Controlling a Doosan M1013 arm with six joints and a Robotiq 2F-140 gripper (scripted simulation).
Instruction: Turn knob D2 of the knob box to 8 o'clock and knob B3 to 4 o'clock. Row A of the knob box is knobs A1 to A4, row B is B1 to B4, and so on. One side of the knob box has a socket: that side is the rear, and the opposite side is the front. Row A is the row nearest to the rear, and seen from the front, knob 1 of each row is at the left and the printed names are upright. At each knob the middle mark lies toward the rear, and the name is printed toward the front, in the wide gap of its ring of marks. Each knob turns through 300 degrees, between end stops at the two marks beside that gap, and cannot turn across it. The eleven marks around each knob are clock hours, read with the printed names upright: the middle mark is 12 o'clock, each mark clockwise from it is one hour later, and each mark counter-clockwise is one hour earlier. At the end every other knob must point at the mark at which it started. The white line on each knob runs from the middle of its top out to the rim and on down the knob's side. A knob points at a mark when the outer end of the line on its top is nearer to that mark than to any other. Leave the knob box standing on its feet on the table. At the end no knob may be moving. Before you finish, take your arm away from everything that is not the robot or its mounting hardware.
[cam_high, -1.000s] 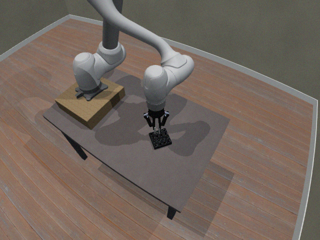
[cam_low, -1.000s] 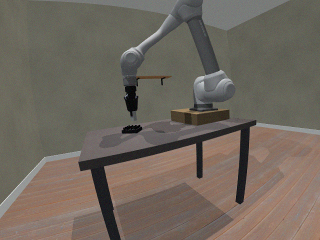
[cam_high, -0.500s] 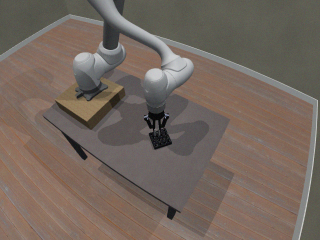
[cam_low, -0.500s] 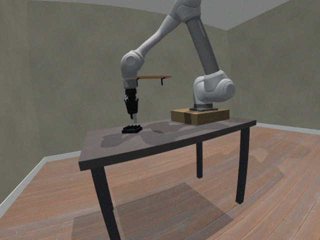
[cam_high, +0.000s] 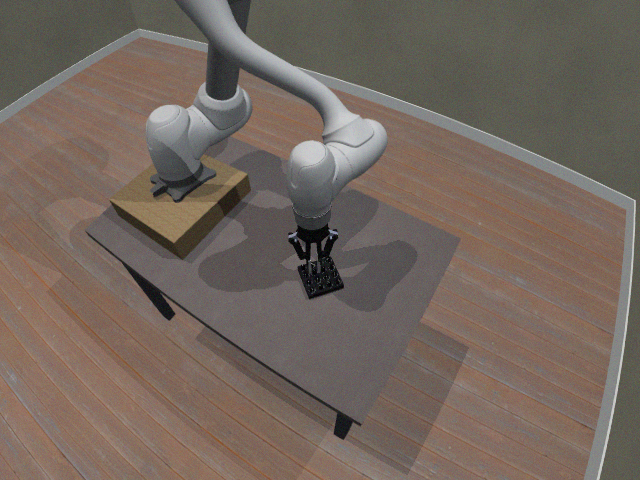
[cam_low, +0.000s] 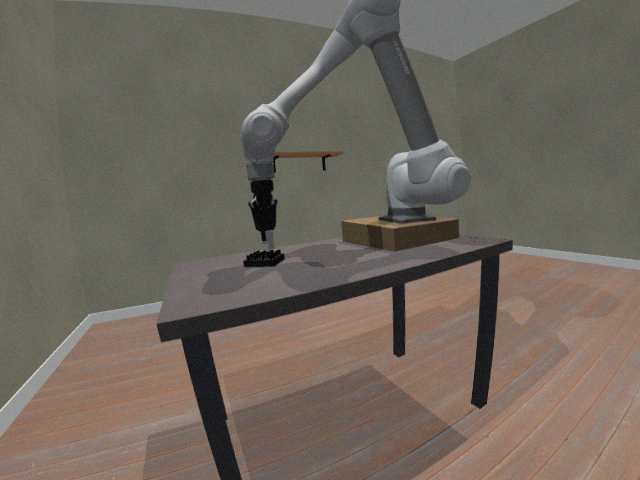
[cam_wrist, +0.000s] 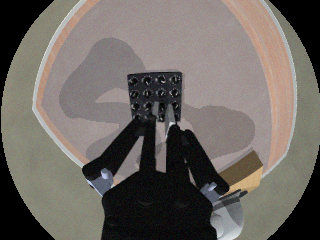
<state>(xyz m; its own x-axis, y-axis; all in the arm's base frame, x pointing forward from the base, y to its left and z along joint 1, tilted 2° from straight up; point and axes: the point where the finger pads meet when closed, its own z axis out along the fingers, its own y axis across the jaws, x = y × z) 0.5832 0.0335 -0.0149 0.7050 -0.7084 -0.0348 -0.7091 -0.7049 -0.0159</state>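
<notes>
The black knob box (cam_high: 326, 292) (cam_low: 261, 263) (cam_wrist: 154, 86) stands flat on the table, with a four-by-four grid of dark knobs on top. My gripper (cam_high: 314, 268) (cam_low: 267, 244) (cam_wrist: 161, 109) points down over the box, its two pale fingertips a small gap apart. It is open narrowly, and I see nothing gripped. In the wrist view the tips cover part of the two knob rows nearest the gripper body. The exterior view shows them at or just above the knob tops. The printed names, the marks, the socket and which way the white lines point are too small or hidden to read.
The grey-brown table (cam_high: 289, 330) (cam_low: 232, 299) carries the box and, at its other end, a wooden block (cam_high: 178, 227) (cam_low: 423, 235) under the arm's base. A wooden wall shelf (cam_low: 310, 154) shows behind the arm in the exterior view. Arm shadows fall around the box.
</notes>
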